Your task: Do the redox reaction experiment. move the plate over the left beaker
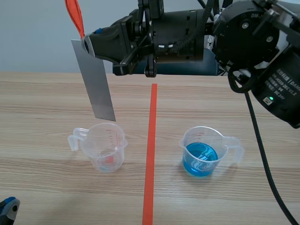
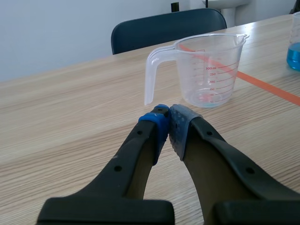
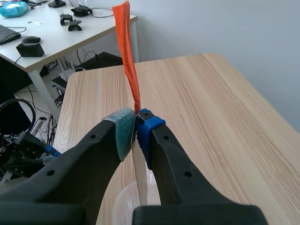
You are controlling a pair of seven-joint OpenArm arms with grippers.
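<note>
A thin grey metal plate [image 1: 96, 82] with an orange ribbon [image 1: 75, 16] at its top hangs upright above the left beaker [image 1: 101, 146], its lower edge just over the rim. My right gripper [image 1: 89, 44], reaching across from the right, is shut on the plate's top end; in the right wrist view the plate [image 3: 139, 178] shows edge-on between the pads with the ribbon [image 3: 127, 51] rising ahead. The left beaker is clear, with a little reddish tint at its bottom [image 2: 208, 70]. My left gripper [image 2: 168, 123] rests low near the table, shut on nothing, short of that beaker.
A second clear beaker [image 1: 206, 151] holding blue liquid stands right of the orange-red tape line [image 1: 151, 154]. The right arm's body [image 1: 253, 42] spans the scene's upper right. A dark chair back [image 2: 168, 26] stands beyond the table's far edge.
</note>
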